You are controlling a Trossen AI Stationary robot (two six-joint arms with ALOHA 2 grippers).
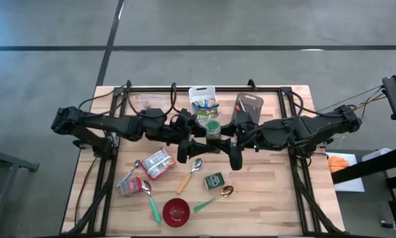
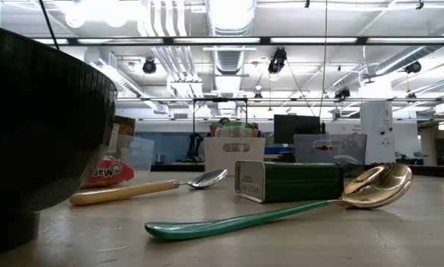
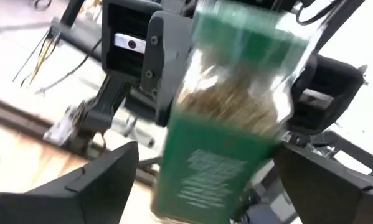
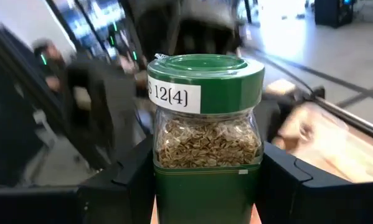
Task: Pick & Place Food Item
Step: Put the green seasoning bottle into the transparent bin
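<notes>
Surface: wooden tabletop [image 1: 277, 192], with grey floor beyond its edges.
Near edge: red bowl [image 1: 176, 211], green-handled spoon [image 2: 281, 211].
Middle: green tin [image 1: 213, 180], wooden-handled spoon [image 1: 190, 173], red packets [image 1: 157, 163] toward the left edge.
Task item: spice jar [image 4: 205, 143], green lid, seeds inside, held up over the table's centre between both arms.
Right gripper [image 4: 205, 186]: fingers pressed on the jar's sides.
Left gripper [image 3: 205, 186]: fingers spread wide, flanking the jar without touching.
Far edge: white bin of snack packets.

Light wooden table [image 1: 277, 192] with red bowl [image 1: 176, 211], green tin [image 1: 214, 180], spoons, snack packets [image 1: 157, 163].
</notes>
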